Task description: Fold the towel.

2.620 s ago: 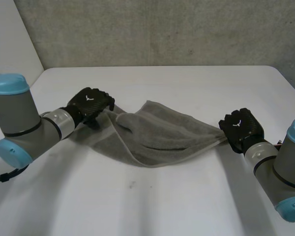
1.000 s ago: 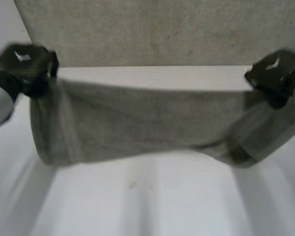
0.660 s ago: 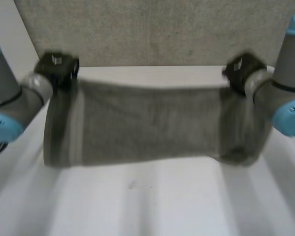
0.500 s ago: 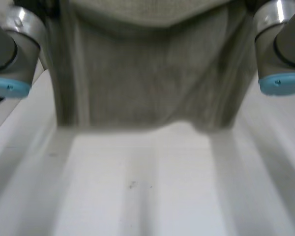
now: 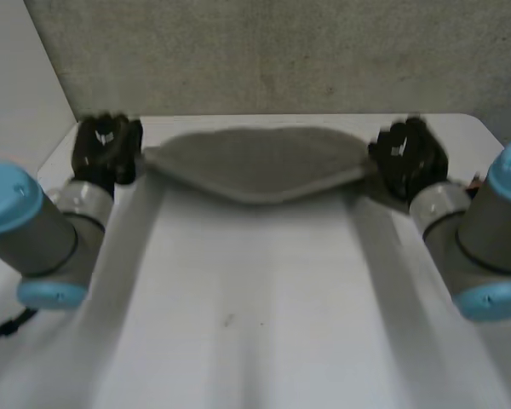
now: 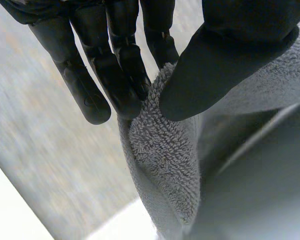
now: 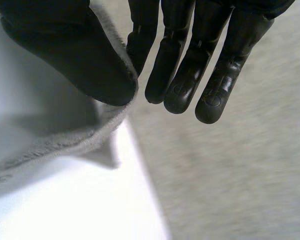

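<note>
Looking down through the head camera, I see the towel point(image 5: 254, 162) stretched between both hands at the far end of the white surface point(image 5: 255, 307), toward 12 o'clock. It is grey and gathered into a long narrow band, drawn to a point at each end where a hand has it. Its near edge bows toward 6 o'clock in the middle. I cannot tell whether that belly rests on the surface or hangs just above it.

The left robot hand point(image 5: 107, 149) sits at about 10 o'clock, on the towel's left end. The right robot hand point(image 5: 406, 158) sits at about 2 o'clock, on the right end. The left arm point(image 5: 43, 230) reaches in from 8 o'clock and the right arm point(image 5: 481, 247) from 4 o'clock. A grey wall point(image 5: 281, 51) stands behind the far edge of the surface.

On the left wrist camera, the thumb presses a thick fold of the terry edge against the fingertips, and the cloth hangs down from that pinch. On the right wrist camera, the thumb pad meets the nearest finger with a thin edge of towel caught between them. The other fingers lie straight alongside, touching no cloth.
</note>
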